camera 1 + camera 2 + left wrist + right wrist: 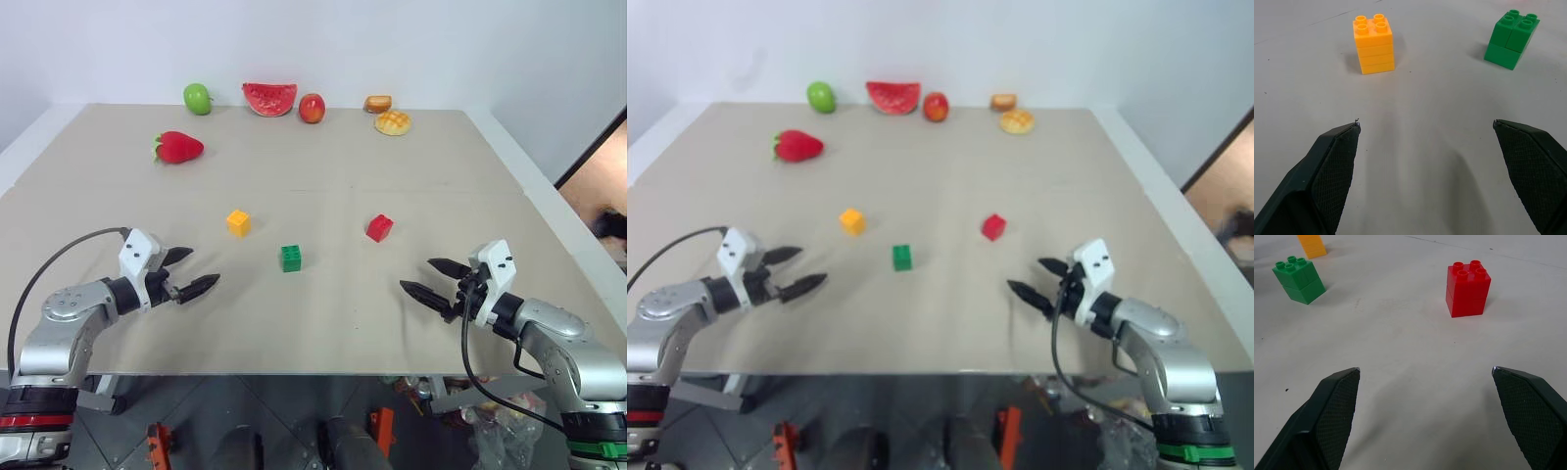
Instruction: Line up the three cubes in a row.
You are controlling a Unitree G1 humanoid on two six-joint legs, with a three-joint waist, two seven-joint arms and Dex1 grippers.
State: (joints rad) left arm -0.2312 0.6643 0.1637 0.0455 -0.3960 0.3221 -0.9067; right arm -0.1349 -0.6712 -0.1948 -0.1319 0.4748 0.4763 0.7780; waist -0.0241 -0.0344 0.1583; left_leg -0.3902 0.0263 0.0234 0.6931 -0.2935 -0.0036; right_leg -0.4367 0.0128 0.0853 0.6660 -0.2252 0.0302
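Three studded cubes stand apart in the middle of the beige table [323, 186]: a yellow-orange cube [238, 222] on the left, a green cube [291, 258] in the middle and nearer to me, and a red cube [379, 227] on the right. My left gripper [196, 271] hovers open near the front left, short of the yellow-orange cube [1374, 44] and the green cube [1511, 39]. My right gripper [428, 279] is open at the front right, short of the red cube [1467, 288]. Nothing is between either pair of fingers.
Toy foods line the table's far edge: a green apple [197, 98], a watermelon slice [269, 98], a peach [312, 108] and two bread pieces [392, 121]. A red strawberry [178, 147] lies at the back left. The table's front edge runs just below both grippers.
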